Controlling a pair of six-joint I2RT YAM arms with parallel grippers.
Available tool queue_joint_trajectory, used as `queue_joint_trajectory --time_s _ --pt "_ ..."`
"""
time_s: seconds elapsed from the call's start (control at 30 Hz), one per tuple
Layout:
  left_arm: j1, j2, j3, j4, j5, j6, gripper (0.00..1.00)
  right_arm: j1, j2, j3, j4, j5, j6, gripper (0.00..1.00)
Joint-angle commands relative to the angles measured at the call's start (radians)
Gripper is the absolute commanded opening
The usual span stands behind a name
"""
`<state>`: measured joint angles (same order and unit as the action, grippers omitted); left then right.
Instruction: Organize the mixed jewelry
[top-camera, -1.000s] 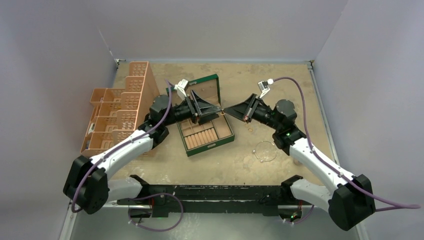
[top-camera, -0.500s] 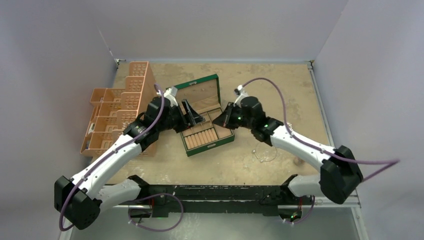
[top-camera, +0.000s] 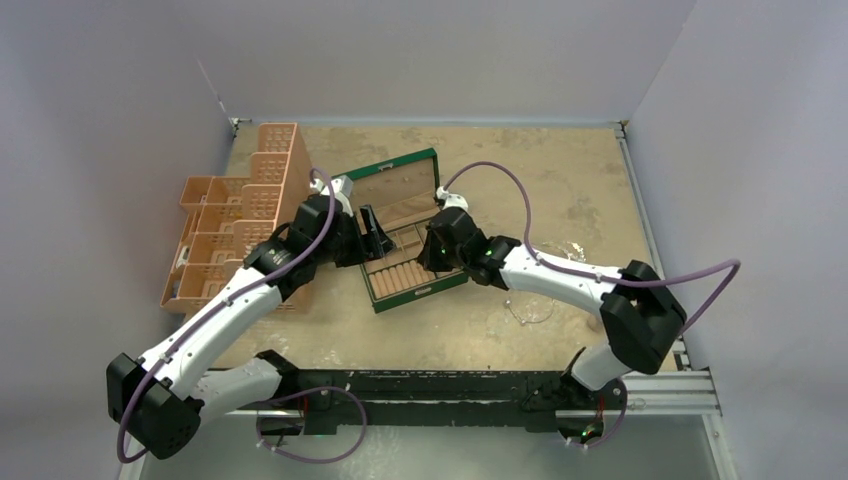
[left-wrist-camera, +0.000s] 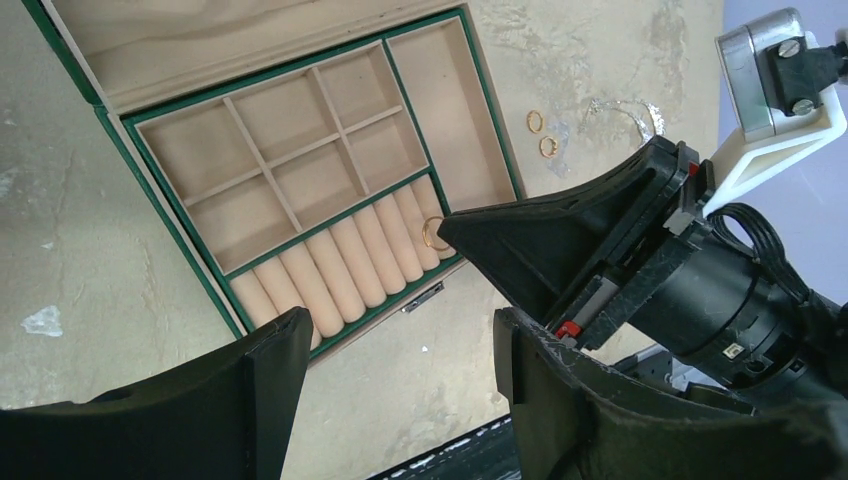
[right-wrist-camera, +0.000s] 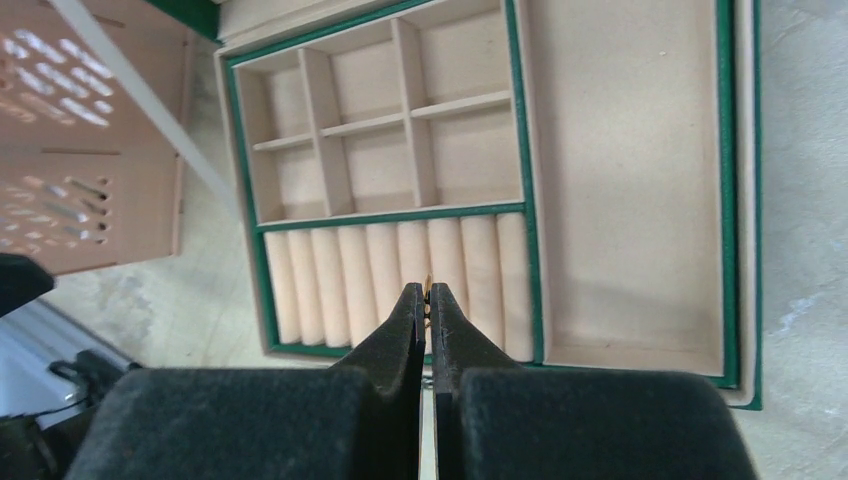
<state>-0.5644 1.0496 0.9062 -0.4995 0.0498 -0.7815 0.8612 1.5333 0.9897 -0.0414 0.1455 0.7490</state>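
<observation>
The green jewelry box (top-camera: 385, 297) lies open with tan compartments and a row of ring rolls (right-wrist-camera: 350, 280). My right gripper (right-wrist-camera: 427, 295) is shut on a tiny gold ring (right-wrist-camera: 428, 284) and holds it just over the ring rolls; the ring also shows in the left wrist view (left-wrist-camera: 436, 233). My left gripper (left-wrist-camera: 400, 350) is open and empty, hovering over the box's front left edge. Two more gold rings (left-wrist-camera: 541, 134) and the glittery chain (left-wrist-camera: 625, 108) lie on the table right of the box. The silver wire hoop (top-camera: 530, 305) lies near the right arm.
A pink-tan slotted crate (top-camera: 245, 215) stands left of the box, close to my left arm. The box lid (top-camera: 395, 180) stands up at the back. Both grippers (top-camera: 380, 240) (top-camera: 430, 258) are close together over the box.
My right gripper has left its meeting with my left gripper high in the air and come down over the box's ring rolls with the ring. My left gripper has drawn back and lowered slightly at the box's left side.
</observation>
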Motion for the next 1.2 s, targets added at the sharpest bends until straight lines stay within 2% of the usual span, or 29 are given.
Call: queue_joint_trajectory --time_s 0.0,0.57,0.97,1.17 --pt "-0.005 0.005 0.037 0.013 -0.018 0.036 0.67 0.012 0.017 0.055 -0.022 0.088 -0.064 0.0" --pt "-0.005 0.001 0.026 0.031 -0.016 0.032 0.67 0.059 0.081 0.055 -0.027 0.113 -0.146 0.0" --pt "-0.005 0.009 0.029 0.039 -0.011 0.03 0.67 0.123 0.143 0.064 -0.018 0.245 -0.195 0.0" --pt "-0.005 0.015 0.027 0.041 -0.011 0.028 0.67 0.142 0.162 0.054 -0.015 0.261 -0.191 0.0"
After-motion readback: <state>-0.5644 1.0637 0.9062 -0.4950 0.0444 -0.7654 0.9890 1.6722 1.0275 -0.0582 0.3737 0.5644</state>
